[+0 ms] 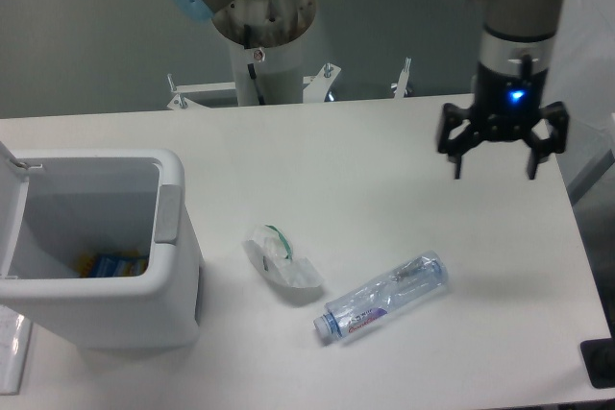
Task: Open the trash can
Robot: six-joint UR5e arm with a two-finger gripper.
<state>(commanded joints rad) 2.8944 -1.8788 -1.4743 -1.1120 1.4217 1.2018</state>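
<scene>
Trash can [101,266] sits at the left end of the table [384,141], lid swung up at its left side, interior exposed with a small item at the bottom; the opening step appears complete. End effector [492,167] hangs above the right part of the table, fingers spread apart, holding nothing, well apart from the bin. Risks, as judged: a low return sweep leftward could strike the plastic bottle [382,296] or the crumpled wrapper [282,260] lying between; contact with the upright lid could knock it shut or shift the bin.
</scene>
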